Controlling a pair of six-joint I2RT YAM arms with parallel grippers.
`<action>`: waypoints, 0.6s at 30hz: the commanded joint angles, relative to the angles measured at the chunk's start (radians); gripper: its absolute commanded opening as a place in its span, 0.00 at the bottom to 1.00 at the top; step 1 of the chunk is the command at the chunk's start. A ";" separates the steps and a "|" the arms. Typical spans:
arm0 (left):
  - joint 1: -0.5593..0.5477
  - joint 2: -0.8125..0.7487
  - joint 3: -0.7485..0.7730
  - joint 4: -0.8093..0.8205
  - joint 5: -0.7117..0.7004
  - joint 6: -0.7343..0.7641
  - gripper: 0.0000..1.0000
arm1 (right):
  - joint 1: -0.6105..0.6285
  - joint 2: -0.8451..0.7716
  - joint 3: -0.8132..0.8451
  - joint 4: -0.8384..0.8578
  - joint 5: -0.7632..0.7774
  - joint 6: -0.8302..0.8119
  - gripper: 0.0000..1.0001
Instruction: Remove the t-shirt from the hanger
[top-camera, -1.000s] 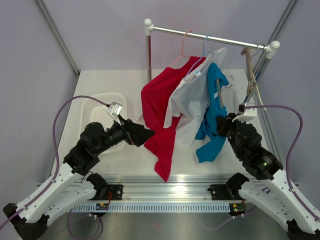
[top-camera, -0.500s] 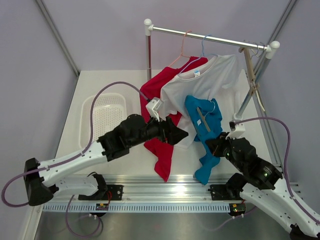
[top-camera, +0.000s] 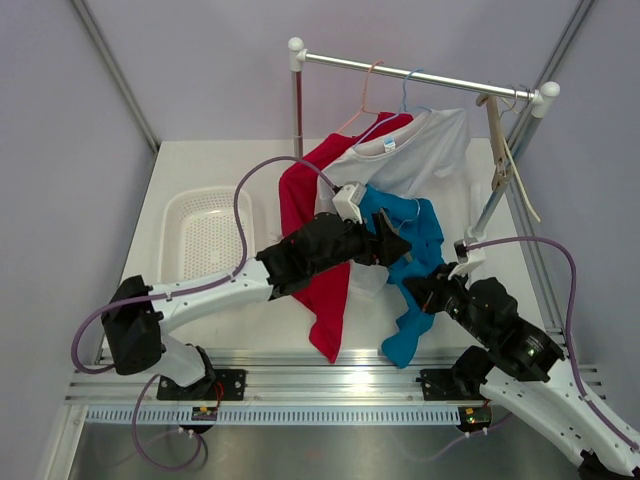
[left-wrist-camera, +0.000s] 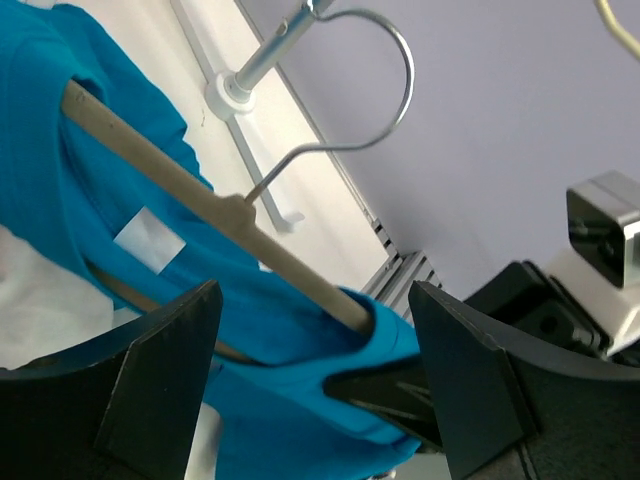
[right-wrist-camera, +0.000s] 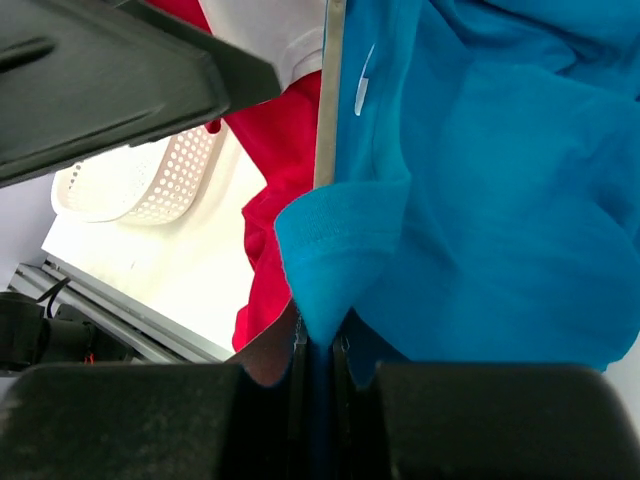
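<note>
Plainly the separating step is in hand. The blue t-shirt (top-camera: 418, 232), with its wooden hanger (left-wrist-camera: 205, 200) through the neck, is off the rail (top-camera: 420, 72), over the right half of the table (top-camera: 200, 170) toward its near edge. The right gripper (right-wrist-camera: 318, 345) is clenched on a fold of blue cloth, perhaps a sleeve or hem; the close view leaves that unsure. The left gripper (left-wrist-camera: 315, 335) is spread wide, a finger on either side of the hanger's bar, not touching it. Next it needs to close on that bar near the hook, then the arms draw apart so the shirt slides free.
</note>
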 joint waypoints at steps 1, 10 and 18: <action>0.001 0.022 0.062 0.100 -0.069 -0.042 0.79 | 0.017 0.001 0.034 0.111 -0.043 -0.054 0.00; 0.041 0.067 0.055 0.149 -0.063 -0.065 0.76 | 0.029 0.037 0.056 0.166 -0.061 -0.082 0.00; 0.052 0.105 0.045 0.184 -0.052 -0.094 0.70 | 0.060 0.097 0.105 0.194 -0.012 -0.106 0.00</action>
